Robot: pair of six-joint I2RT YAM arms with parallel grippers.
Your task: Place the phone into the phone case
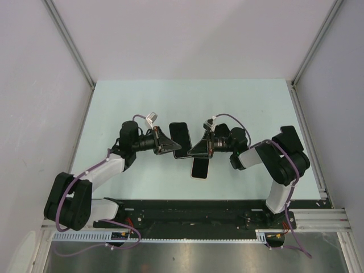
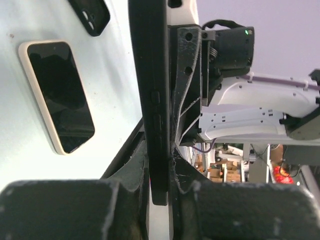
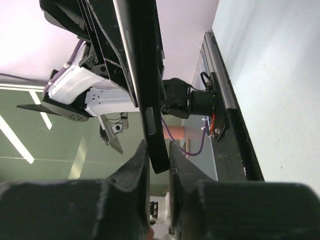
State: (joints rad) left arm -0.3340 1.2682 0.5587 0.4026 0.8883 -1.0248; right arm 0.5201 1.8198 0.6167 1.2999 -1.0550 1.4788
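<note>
Both pinching one black slab (image 1: 181,138), the left claw (image 2: 160,167) and right claw (image 3: 157,156) could twist it loose by pulling unevenly.

We see even, diffuse light from above in the top view. The pale worktop (image 1: 114,102) is bright, and the arms cast only soft, faint shadows on it. In the wrist views the near fingers of the left pincer (image 2: 160,150) and the right pincer (image 3: 157,145) are dark and out of focus. The black slab (image 2: 152,100) between them shows little detail. The phone (image 2: 60,95) screen carries dull reflections. Bright light strips (image 3: 17,141) streak the right wrist view.
</note>
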